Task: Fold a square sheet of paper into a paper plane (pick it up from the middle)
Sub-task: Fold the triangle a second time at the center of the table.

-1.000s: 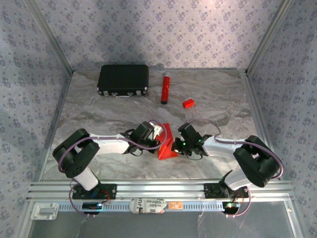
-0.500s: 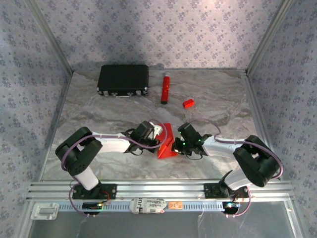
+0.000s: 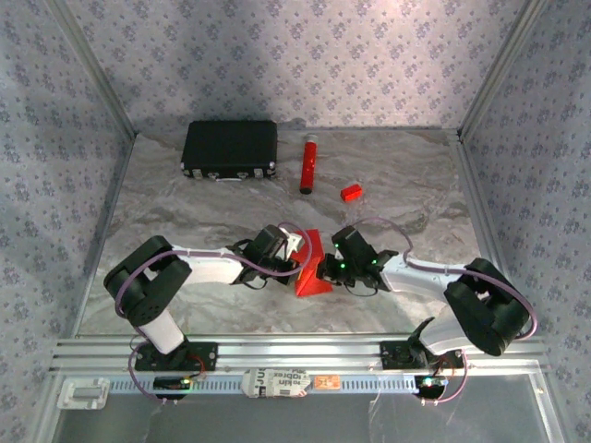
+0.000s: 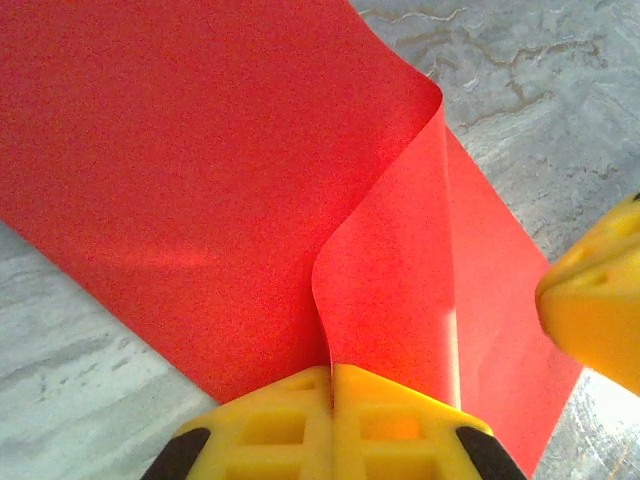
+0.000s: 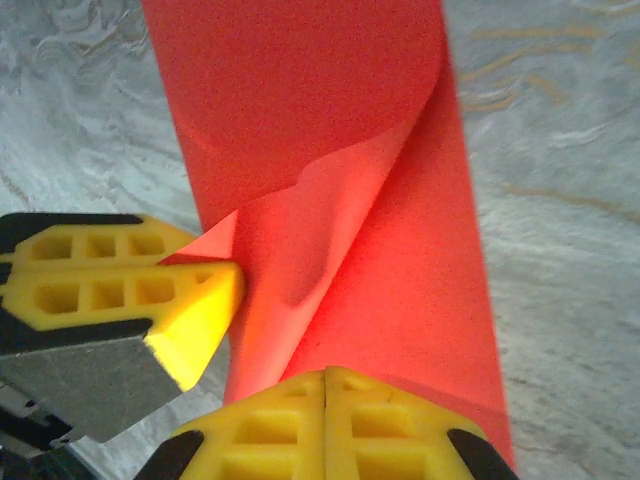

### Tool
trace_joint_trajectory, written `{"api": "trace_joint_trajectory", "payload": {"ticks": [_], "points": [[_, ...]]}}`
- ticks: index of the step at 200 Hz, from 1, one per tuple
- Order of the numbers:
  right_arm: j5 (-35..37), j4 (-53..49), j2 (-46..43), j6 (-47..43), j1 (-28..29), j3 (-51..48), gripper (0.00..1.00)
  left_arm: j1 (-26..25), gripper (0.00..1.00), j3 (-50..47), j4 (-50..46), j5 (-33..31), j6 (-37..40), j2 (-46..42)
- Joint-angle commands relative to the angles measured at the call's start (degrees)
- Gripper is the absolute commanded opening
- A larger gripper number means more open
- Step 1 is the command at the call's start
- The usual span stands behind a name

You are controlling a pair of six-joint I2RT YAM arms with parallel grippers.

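Observation:
The square sheet of paper [image 3: 312, 269] is bright red and lies partly folded at the table's centre, between my two grippers. It is a long strip with a flap curling up, not a dart-shaped paper plane. My left gripper [image 4: 331, 372] is shut on the near edge of that raised flap [image 4: 390, 250]. The left fingers [image 5: 130, 290] hold the flap's corner in the right wrist view. My right gripper [image 5: 326, 378] is shut, with its tips just above the strip's [image 5: 400, 270] near end; no paper shows between its fingers. One right finger [image 4: 595, 310] hangs over the sheet's right edge.
A black case [image 3: 230, 149] sits at the back left. A red tube [image 3: 307, 164] lies beside it, with a tiny red block [image 3: 350, 192] to its right. Patterned walls enclose three sides. An aluminium rail [image 3: 295, 351] runs along the near edge.
My right gripper has edged left above the paper and its elbow has swung out to the right. The left arm has barely shifted. Both grippers stay shut.

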Motion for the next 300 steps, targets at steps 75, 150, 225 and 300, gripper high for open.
{"api": "trace_joint_trajectory", "payload": {"ticks": [75, 150, 225, 300], "points": [[1.71, -3.70, 2.88, 0.89, 0.94, -2.88, 0.04, 0.23, 0.06, 2.92, -1.54, 2.22, 0.35, -1.14], [2.41, -4.34, 2.87, 0.49, 0.80, -2.90, 0.04, 0.28, 0.06, 3.45, -2.49, 2.22, 0.72, 0.64], [2.61, -4.89, 2.88, 0.13, 0.49, -2.18, 0.04, 0.27, 0.06, 3.48, -3.38, 1.77, 0.48, 1.24], [2.81, -4.72, 3.05, 0.10, 0.37, -1.99, 0.04, 0.32, 0.05, 3.14, -3.48, 0.39, 0.54, 0.88]]}}
